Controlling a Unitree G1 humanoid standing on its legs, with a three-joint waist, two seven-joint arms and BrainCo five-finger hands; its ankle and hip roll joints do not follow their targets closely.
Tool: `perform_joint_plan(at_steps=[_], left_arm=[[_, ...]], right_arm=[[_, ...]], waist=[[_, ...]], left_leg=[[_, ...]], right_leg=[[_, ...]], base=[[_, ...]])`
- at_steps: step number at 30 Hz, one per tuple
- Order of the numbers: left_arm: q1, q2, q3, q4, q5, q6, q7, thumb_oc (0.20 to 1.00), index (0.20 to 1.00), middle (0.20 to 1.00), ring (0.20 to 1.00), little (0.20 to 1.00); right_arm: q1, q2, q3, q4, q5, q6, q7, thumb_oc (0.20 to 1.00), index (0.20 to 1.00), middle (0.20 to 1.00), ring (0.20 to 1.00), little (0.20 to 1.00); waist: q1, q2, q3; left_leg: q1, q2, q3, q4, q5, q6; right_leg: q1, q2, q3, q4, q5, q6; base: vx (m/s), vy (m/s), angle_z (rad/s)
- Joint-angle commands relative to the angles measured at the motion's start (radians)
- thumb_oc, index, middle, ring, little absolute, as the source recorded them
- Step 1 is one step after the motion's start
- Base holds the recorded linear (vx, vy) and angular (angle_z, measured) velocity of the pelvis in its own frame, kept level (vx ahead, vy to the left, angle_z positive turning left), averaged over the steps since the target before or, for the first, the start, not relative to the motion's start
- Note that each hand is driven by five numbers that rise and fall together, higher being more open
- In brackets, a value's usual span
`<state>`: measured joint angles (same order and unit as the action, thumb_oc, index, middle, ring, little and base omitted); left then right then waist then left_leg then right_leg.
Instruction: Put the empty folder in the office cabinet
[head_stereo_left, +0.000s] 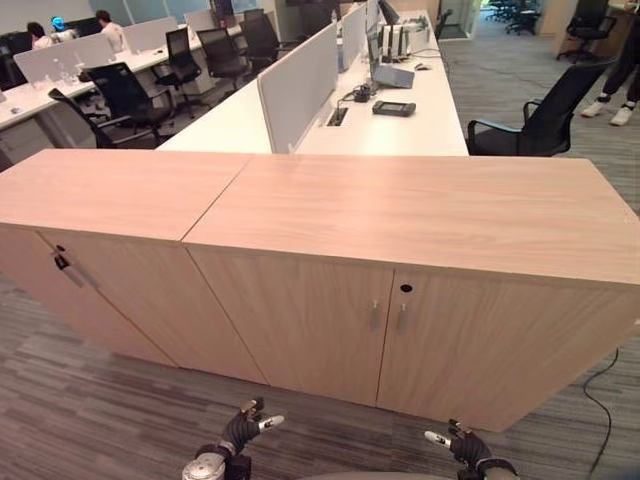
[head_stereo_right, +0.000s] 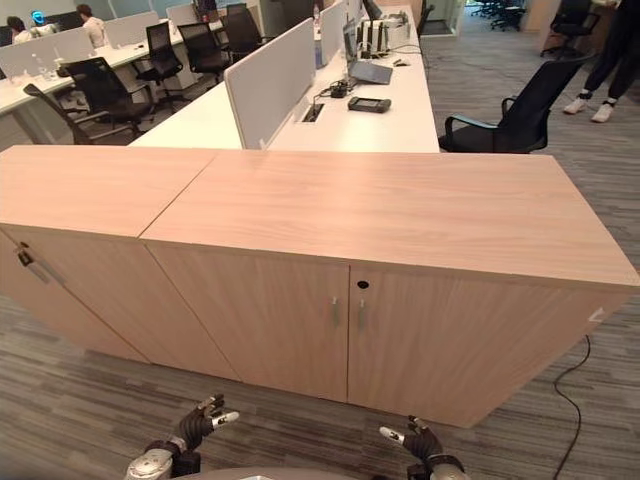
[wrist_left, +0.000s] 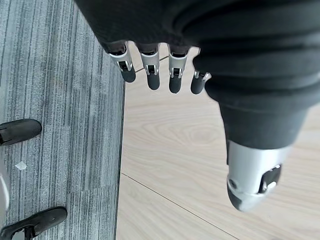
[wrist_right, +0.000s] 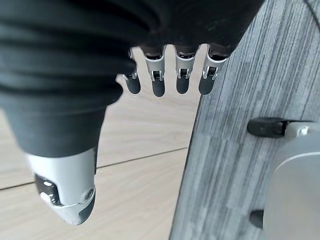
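Below — left hand (head_stereo_left: 238, 432), right hand (head_stereo_left: 468, 447) empty, relaxed; cabinet (head_stereo_left: 400, 300) doors closed.

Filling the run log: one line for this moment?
cabinet: doors shut | left hand: open, empty | right hand: open, empty | both low, before cabinet

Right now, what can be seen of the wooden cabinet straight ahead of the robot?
The office cabinet is a low, wide unit with a light wood-grain look and a flat top with nothing on it. Its front has two doors, both shut, meeting at a centre seam with two small metal handles and a dark round lock above them. It stands on grey striped carpet, flush against a matching cabinet on its left, white desks behind. Neither hand touches it.
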<state>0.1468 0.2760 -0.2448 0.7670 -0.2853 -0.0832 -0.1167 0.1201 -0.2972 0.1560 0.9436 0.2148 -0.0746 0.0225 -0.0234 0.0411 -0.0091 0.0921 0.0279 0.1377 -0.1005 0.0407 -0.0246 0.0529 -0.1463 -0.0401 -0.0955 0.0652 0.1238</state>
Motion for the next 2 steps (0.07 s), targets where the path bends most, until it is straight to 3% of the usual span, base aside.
perform_joint_plan(at_steps=[1, 2], left_arm=[[-0.094, 0.016, 0.007, 0.032, 0.036, -0.045, 0.011, 1.0, 1.0, 1.0, 1.0, 1.0], [-0.097, 0.017, 0.004, 0.033, 0.04, -0.046, 0.016, 1.0, 1.0, 1.0, 1.0, 1.0]], right_arm=[[-0.099, 0.001, 0.027, 0.016, 0.012, -0.027, 0.003, 1.0, 1.0, 1.0, 1.0, 1.0], [-0.11, 0.0, 0.031, 0.022, 0.02, -0.027, 0.002, 1.0, 1.0, 1.0, 1.0, 1.0]], waist=[[-0.001, -0.024, 0.043], [-0.001, -0.026, 0.042]], left_leg=[[0.037, 0.013, -0.007, 0.013, -0.075, -0.031], [0.041, 0.015, -0.002, 0.013, -0.076, -0.03]], right_leg=[[0.031, -0.044, -0.046, 0.013, -0.034, 0.061], [0.028, -0.042, -0.038, 0.015, -0.032, 0.061]], base=[[0.01, -0.004, -0.04], [0.02, -0.006, -0.05]])
